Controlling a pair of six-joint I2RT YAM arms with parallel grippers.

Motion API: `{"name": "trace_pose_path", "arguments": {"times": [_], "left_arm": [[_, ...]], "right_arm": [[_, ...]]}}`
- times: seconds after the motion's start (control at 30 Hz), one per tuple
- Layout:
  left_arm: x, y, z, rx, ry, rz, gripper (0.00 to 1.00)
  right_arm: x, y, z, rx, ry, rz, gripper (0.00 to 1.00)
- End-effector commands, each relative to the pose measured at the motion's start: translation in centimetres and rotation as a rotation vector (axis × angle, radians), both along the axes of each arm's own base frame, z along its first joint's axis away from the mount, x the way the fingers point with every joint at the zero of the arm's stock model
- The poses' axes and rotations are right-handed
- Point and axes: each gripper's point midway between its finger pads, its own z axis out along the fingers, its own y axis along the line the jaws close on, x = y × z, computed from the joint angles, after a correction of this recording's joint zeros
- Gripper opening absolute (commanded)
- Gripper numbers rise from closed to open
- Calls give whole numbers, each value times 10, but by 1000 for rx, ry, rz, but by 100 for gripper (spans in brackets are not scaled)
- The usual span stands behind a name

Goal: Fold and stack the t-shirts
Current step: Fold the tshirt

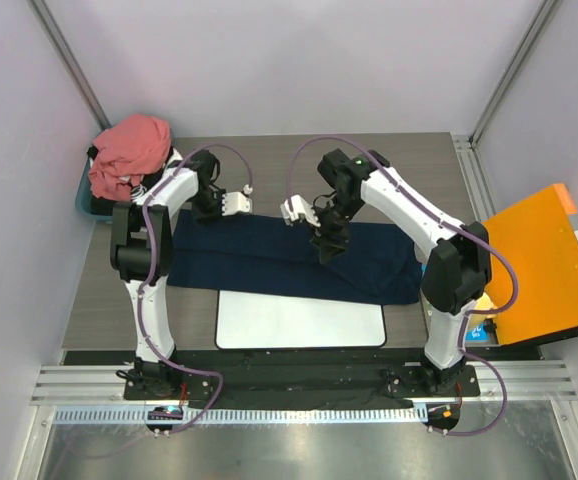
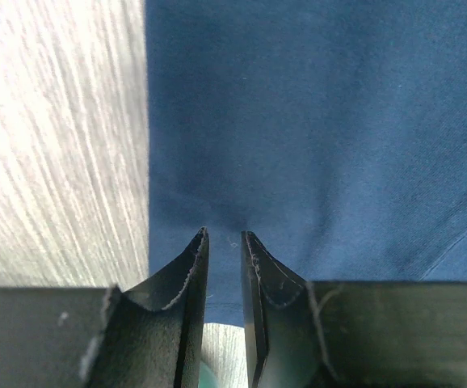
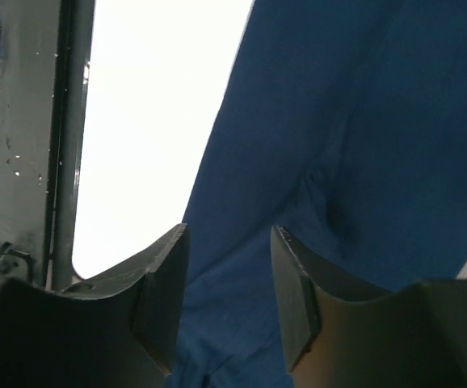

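The navy t-shirt lies folded into a long flat band across the middle of the table. The salmon-pink t-shirt sits bunched up at the far left corner. My left gripper hangs low over the navy shirt's far left corner. In the left wrist view this gripper has its jaws a narrow gap apart, with nothing between them and the navy cloth beneath. My right gripper is over the middle of the band. It stands half open well above the cloth, which shows a small pucker.
A white mat lies in front of the navy shirt and shows in the right wrist view as the mat. An orange panel is at the right edge. A teal bin holds the pink shirt. Bare wood table runs left of the navy shirt.
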Motion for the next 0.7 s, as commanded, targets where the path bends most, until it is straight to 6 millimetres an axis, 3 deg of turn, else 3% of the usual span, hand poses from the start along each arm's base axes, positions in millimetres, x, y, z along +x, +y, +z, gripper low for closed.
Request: {"name": "trace_pose_path", "arguments": {"times": [0.0, 0.03, 0.07, 0.1, 0.23, 0.33, 0.4, 0.43, 0.67], "left_arm": [[15, -7, 19, -38, -58, -14, 23], [16, -7, 21, -41, -59, -7, 23], [14, -7, 22, -44, -52, -5, 23], [13, -7, 22, -44, -47, 0, 23], [10, -5, 27, -32, -49, 1, 23], [11, -2, 33, -20, -66, 6, 23], [12, -1, 39, -14, -78, 5, 23], [10, 0, 40, -9, -73, 6, 23], [4, 4, 46, 17, -67, 13, 23]], "right_arm": [[24, -47, -5, -96, 77, -279, 48], [36, -56, -14, -102, 74, -335, 42], [68, -58, -19, -73, 17, -451, 38], [86, -75, -28, -76, 3, -513, 38], [114, -90, -47, -52, 42, -546, 41], [112, -92, -64, -66, 96, -498, 41], [103, -93, -68, -72, 146, -445, 41], [89, -94, -75, -97, 224, -422, 41], [64, -93, -83, -94, 344, -332, 42]]}}
